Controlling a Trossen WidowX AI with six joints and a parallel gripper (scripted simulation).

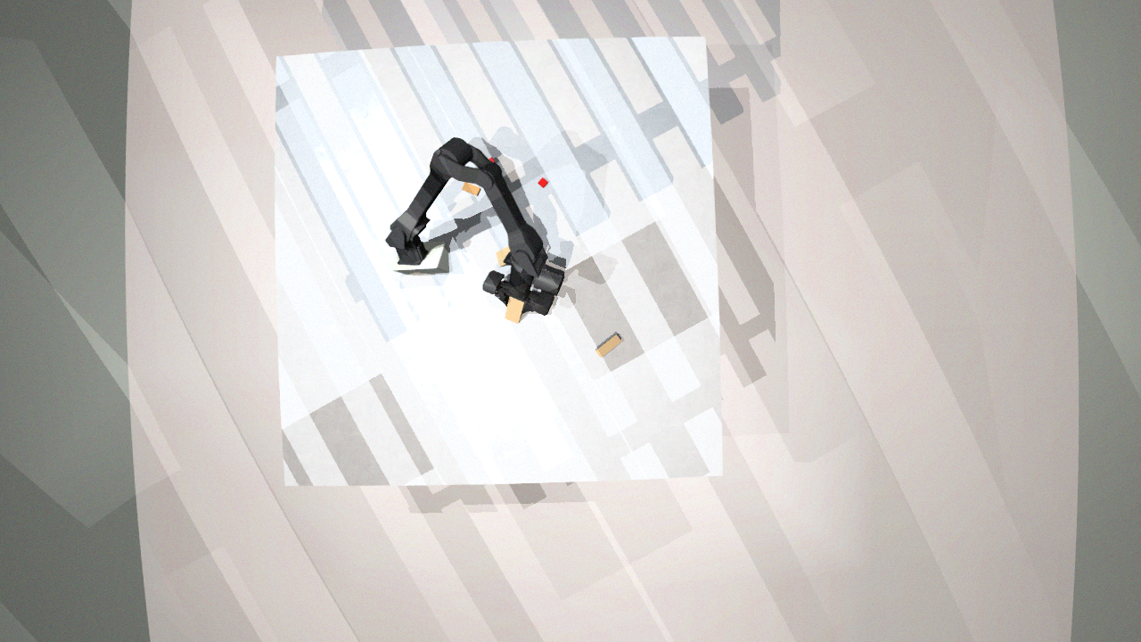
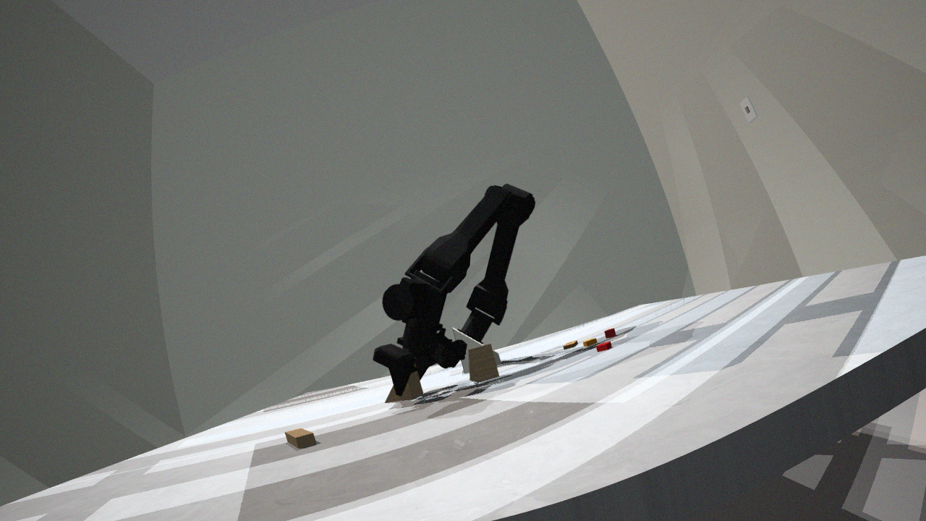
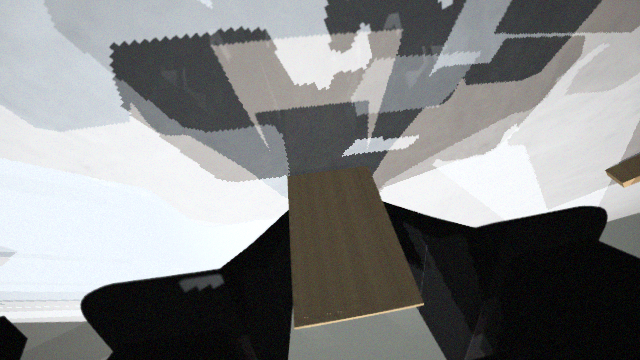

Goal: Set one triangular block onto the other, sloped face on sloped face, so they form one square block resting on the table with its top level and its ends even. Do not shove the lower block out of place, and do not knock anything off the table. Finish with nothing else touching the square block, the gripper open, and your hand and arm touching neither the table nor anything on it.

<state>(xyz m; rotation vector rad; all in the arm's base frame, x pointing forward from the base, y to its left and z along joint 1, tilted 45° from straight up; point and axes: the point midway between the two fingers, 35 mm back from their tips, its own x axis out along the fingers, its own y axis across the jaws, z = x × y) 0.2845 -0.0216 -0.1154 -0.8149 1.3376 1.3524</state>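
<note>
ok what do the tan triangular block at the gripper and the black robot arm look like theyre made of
Tan triangular block: probably unfinished wood, with fine grain streaks and no shine.

Black robot arm: perhaps matte painted metal or plastic; its dark, even surface leaves that open.

Triangular block (image 1: 513,311) (image 2: 413,390) (image 3: 345,245): partly covered by the gripper (image 1: 520,297) (image 2: 410,384) (image 3: 330,210) in top and exterior views; wrist view, finger contact surfaces hidden.
Second wooden block (image 1: 503,256) (image 2: 482,363): largely under the arm, top view.
Red block (image 1: 491,160): nearly all concealed by the arm, top view.
White panel (image 2: 466,336): partly behind the second wooden block.
Small wooden block (image 3: 625,173): cropped by right edge.
Dark object (image 3: 10,338): cropped lower left, unidentifiable.
Wall plate (image 2: 747,109): details too small.
</note>
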